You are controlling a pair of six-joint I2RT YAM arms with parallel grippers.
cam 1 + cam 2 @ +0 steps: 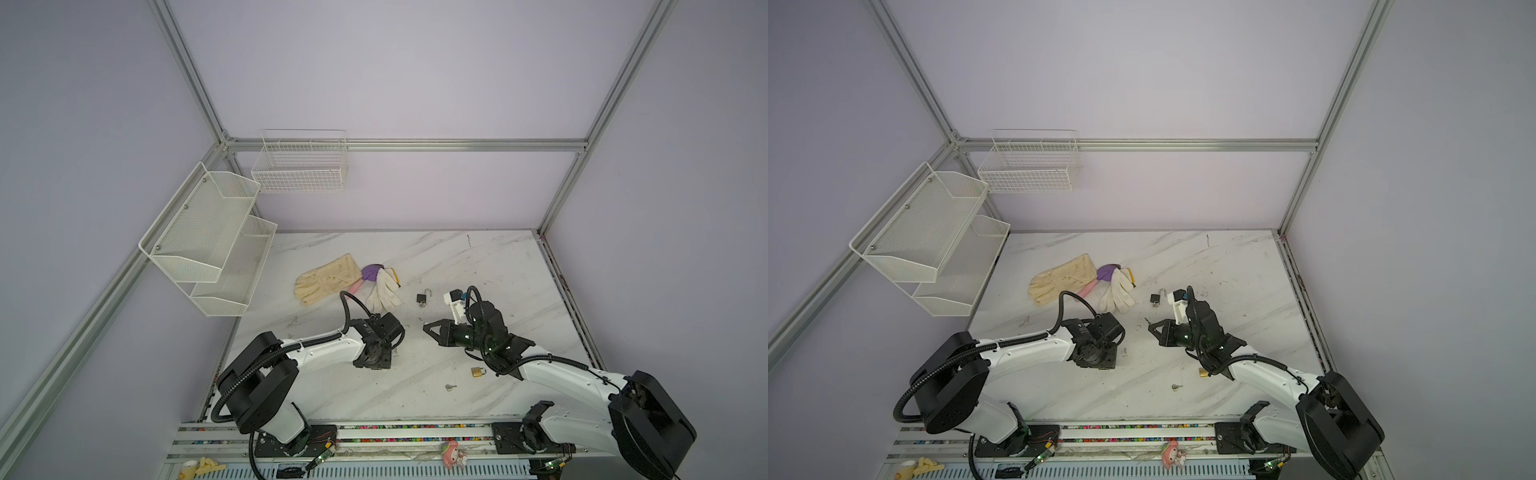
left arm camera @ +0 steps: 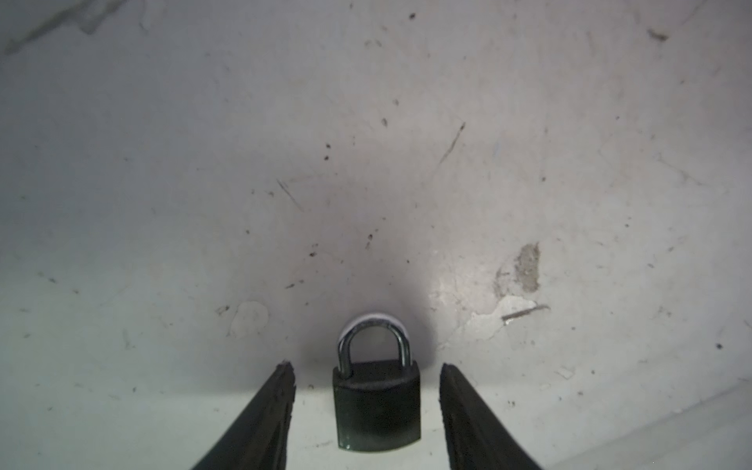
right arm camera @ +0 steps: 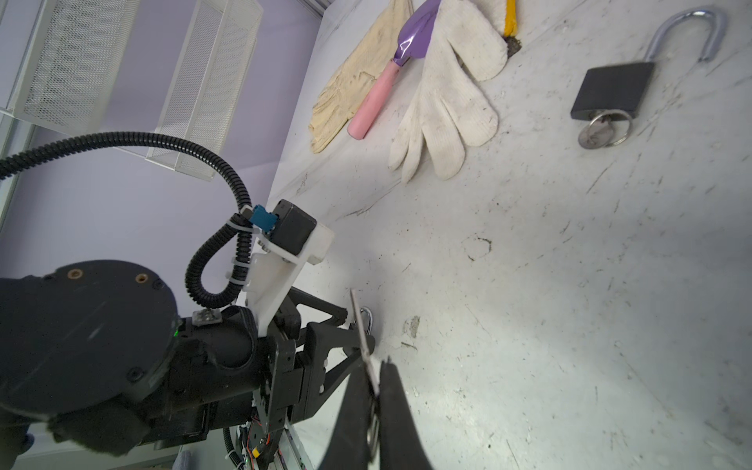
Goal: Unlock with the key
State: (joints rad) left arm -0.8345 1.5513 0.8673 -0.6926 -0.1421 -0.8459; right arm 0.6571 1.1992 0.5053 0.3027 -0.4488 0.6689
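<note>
- Left gripper [image 2: 367, 366] pointed down, jaws apart, straddling the shut black lock [image 2: 376, 407] on the table [image 2: 366, 162], touching nothing
- Right gripper [image 3: 376, 368] was clamped on the key [image 3: 362, 329], at the lock's 2 o'clock in both top views

A robotics lab cell: aluminium rails [image 1: 415, 144] and plain lilac panels [image 1: 395, 75] enclose a marble-look bench [image 1: 457, 257]; a white wire basket [image 1: 299, 166] hangs left of centre.
</note>
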